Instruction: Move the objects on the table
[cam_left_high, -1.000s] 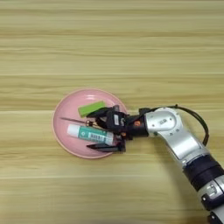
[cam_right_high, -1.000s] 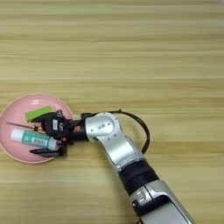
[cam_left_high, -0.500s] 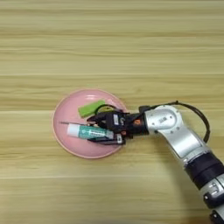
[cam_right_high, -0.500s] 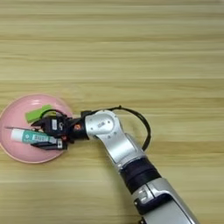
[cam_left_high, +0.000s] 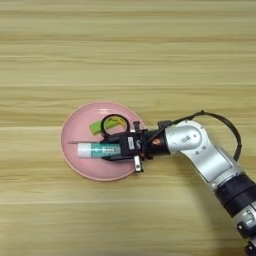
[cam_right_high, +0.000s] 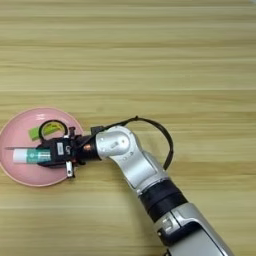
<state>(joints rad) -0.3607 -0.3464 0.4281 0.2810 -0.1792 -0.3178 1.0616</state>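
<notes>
Gripper (cam_left_high: 116, 149) reaches in from right, low over plate (cam_left_high: 75, 160), at glue stick (cam_left_high: 98, 149).

Glue stick lies in plate, long axis left-right, white cap end left, teal end toward gripper. Black fingers flank teal end; whether clamped on it or just beside it, cannot tell.

Tape roll (cam_left_high: 115, 123) in plate just behind gripper, touching or nearly so. Green block (cam_left_high: 96, 126) left of roll.

Plate sits left of centre on counter (cam_left_high: 150, 60). Right arm only one near.
</notes>
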